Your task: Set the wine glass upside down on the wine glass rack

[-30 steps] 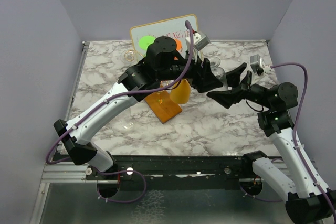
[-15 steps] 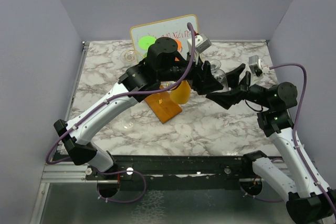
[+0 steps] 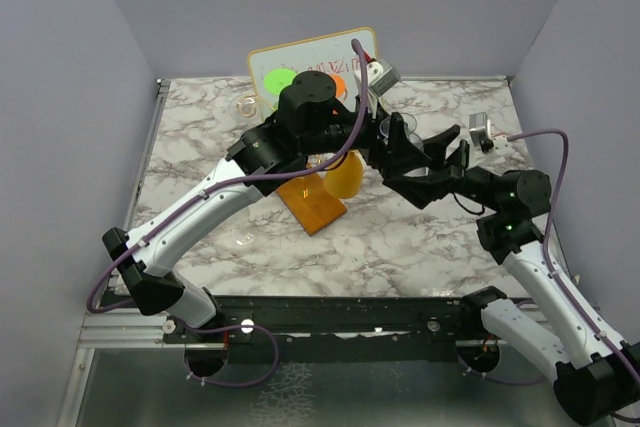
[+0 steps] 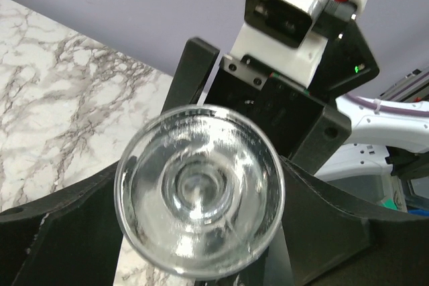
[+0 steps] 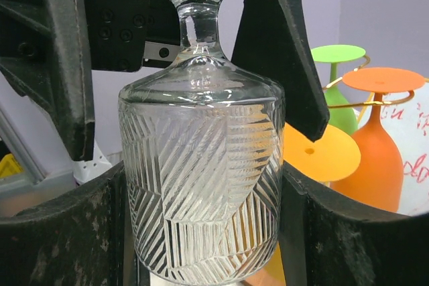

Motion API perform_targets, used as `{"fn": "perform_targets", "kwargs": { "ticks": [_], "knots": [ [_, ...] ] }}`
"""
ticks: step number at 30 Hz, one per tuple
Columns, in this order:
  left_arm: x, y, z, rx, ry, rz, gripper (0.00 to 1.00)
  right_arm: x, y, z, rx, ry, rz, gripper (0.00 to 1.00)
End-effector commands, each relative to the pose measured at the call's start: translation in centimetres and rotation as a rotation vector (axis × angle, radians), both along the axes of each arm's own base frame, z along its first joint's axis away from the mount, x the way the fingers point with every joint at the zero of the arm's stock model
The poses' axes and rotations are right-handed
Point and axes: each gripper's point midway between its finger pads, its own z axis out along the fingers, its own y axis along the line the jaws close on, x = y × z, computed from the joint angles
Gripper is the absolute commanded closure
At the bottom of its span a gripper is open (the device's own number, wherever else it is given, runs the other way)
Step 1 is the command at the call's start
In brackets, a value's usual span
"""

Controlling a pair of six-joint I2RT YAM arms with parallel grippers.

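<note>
The clear ribbed wine glass (image 5: pixel 201 185) hangs upside down, foot up, in mid-air to the right of the wine glass rack. My right gripper (image 5: pixel 201 232) is shut on its bowl, one finger pressed against each side. My left gripper (image 4: pixel 201 185) is open around the top of the wine glass (image 4: pixel 199 189); its fingers (image 5: pixel 60 65) stand off the stem and foot. From above, both the left gripper (image 3: pixel 398 142) and the right gripper (image 3: pixel 412 159) meet at the wine glass (image 3: pixel 395 127). The rack's orange-brown base (image 3: pixel 312 202) lies just left, and its gold wire (image 5: pixel 348 102) carries coloured glasses.
An orange glass (image 5: pixel 375 159) and a green glass (image 5: pixel 338 65) hang on the rack close behind the held one. A framed whiteboard (image 3: pixel 315 52) leans at the back. Clear glasses stand on the marble table at the back left (image 3: pixel 243 104) and front left (image 3: pixel 240 237).
My right arm has moved left and taken the wine glass's bowl between its fingers. My left gripper's jaws have spread wider and let go of the glass.
</note>
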Motion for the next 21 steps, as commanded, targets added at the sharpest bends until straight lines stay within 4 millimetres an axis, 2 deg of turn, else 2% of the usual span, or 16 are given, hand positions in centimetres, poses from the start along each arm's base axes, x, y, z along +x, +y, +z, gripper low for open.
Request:
{"fn": "perform_targets", "kwargs": {
  "ticks": [1,4,12,16,21],
  "knots": [
    [0.6,2.1,3.0,-0.096,-0.058,0.122,0.05,0.5,-0.3,3.5,0.133,-0.143,-0.098,0.99],
    [0.9,3.0,3.4,-0.109,-0.073,0.168,0.01,0.7,-0.3,4.2,0.179,-0.158,-0.120,0.99],
    [0.7,5.4,5.2,-0.140,-0.140,0.235,0.01,0.6,0.6,5.2,0.269,-0.169,-0.153,0.99],
    [0.5,8.0,7.1,-0.176,-0.184,0.311,0.01,0.3,1.2,4.9,0.281,-0.158,-0.152,0.99],
    [-0.6,12.9,9.9,-0.248,-0.248,0.424,0.01,-0.5,2.3,4.0,0.296,-0.124,-0.133,0.99]
  ]
}}
